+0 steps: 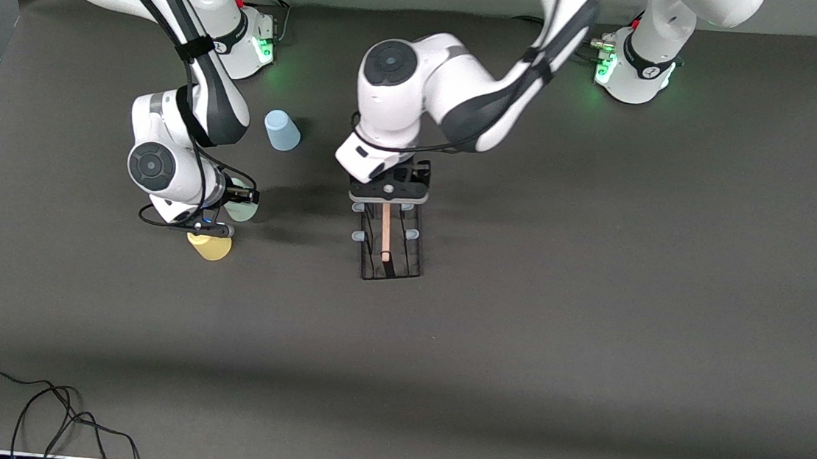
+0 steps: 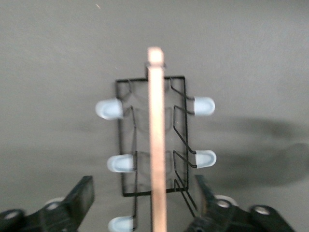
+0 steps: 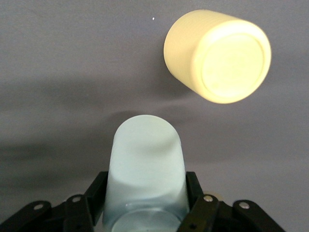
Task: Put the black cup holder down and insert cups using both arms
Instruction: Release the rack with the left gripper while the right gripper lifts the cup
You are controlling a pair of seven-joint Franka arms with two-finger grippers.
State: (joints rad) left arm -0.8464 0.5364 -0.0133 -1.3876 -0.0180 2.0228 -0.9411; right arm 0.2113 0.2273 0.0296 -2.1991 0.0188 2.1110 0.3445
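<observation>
While the black cup holder (image 1: 392, 246) stands mid-table, the left gripper (image 1: 389, 192) hovers over its wooden handle (image 2: 157, 145), fingers spread. The right gripper (image 1: 233, 203) grips the green cup (image 3: 146, 169) beside the yellow cup (image 1: 210, 245); the blue cup (image 1: 282, 130) stands nearer the bases.

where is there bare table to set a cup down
Bare mat lies nearer the camera than the black wire cup holder, and toward the left arm's end. It is crowded where the right gripper grips the pale green plastic cup, by the yellow cup.

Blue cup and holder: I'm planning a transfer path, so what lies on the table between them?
Nothing: the front view shows bare mat between the blue cup and the holder; the left gripper hangs over the holder.
</observation>
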